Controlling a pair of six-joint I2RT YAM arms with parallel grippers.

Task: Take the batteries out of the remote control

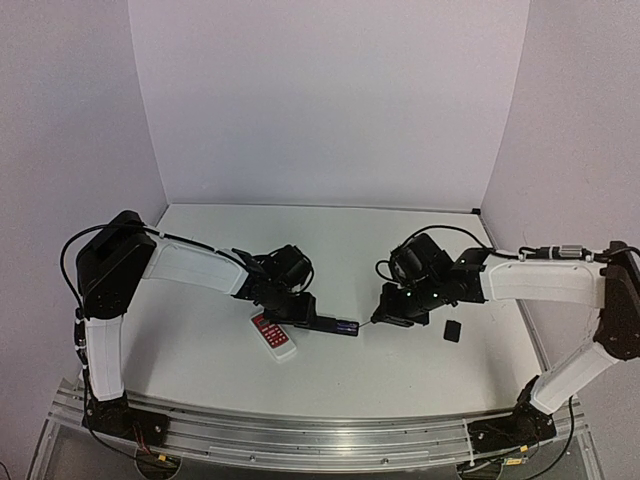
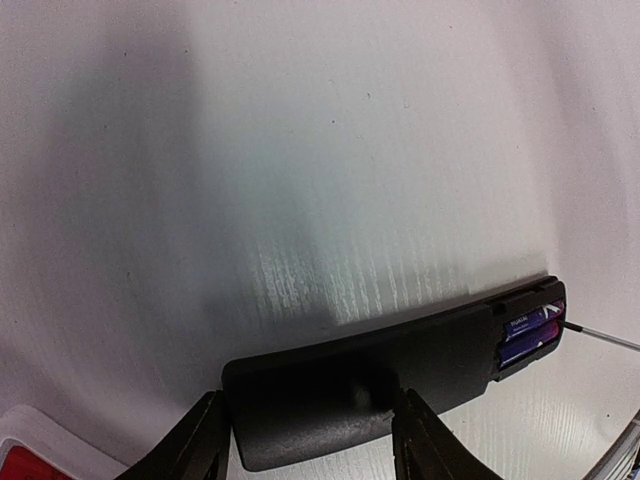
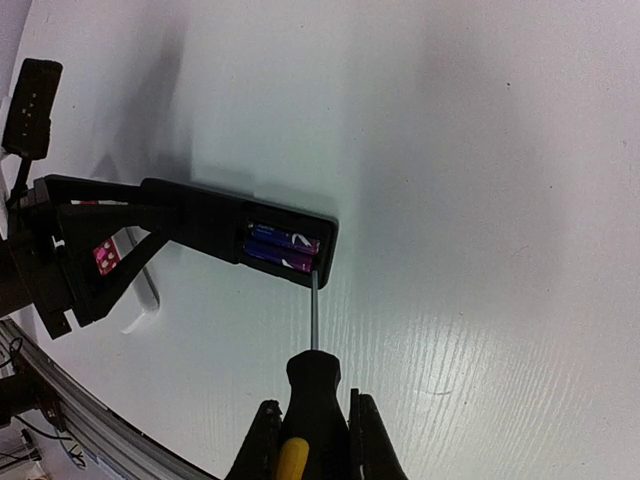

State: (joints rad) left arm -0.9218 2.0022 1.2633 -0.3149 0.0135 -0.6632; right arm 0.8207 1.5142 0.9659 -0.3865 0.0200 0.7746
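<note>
My left gripper [image 2: 310, 440] is shut on the near end of a black remote control [image 2: 360, 385], one finger at its short end and the other by its near long side, holding it level just above the table. The compartment at its far end is uncovered and shows two purple batteries [image 2: 528, 335] lying side by side. My right gripper [image 3: 312, 440] is shut on the black-and-yellow handle of a screwdriver [image 3: 315, 390]. The thin shaft points at the remote control [image 3: 190, 225], and its tip touches the end of the nearer of the batteries [image 3: 283, 247]. From above, the remote control [image 1: 325, 325] spans the gap between the two grippers.
A white remote with red buttons [image 1: 273, 336] lies on the table just below the left gripper [image 1: 295, 310]. A small flat black cover [image 1: 452, 331] rests to the right of the right gripper [image 1: 395, 305]. Grey walls close the table at the back and sides.
</note>
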